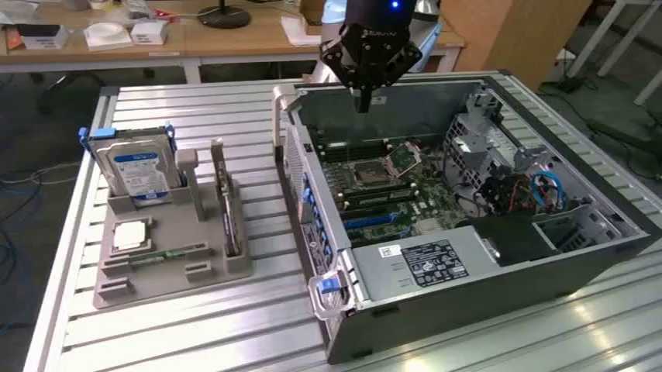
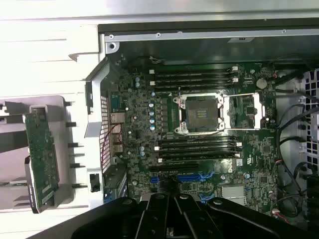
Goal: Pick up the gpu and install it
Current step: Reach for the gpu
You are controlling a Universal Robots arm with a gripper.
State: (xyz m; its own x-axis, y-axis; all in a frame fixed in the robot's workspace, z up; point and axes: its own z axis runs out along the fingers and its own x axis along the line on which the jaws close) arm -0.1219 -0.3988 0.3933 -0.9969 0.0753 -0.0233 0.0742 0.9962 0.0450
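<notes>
The gpu point(image 1: 229, 221) stands on edge in a slot of the grey holder point(image 1: 170, 267) on the table, at the exterior view's left of the open computer case point(image 1: 466, 263). Its green board point(image 2: 42, 159) also appears in the wrist view beside the case wall. My gripper point(image 1: 364, 105) hangs shut and empty over the back part of the case, well apart from the gpu. In the wrist view its black fingers point(image 2: 174, 201) point down at the motherboard point(image 2: 199, 149), near the blue slots point(image 2: 192, 178).
The holder also carries a silver hard drive with a blue label point(image 1: 139, 170), a square chip point(image 1: 132, 232) and a narrow memory stick point(image 1: 166, 254). Inside the case are the processor socket point(image 2: 199, 113), drive cages and cables point(image 1: 517, 186). A desk with clutter point(image 1: 114, 35) stands behind.
</notes>
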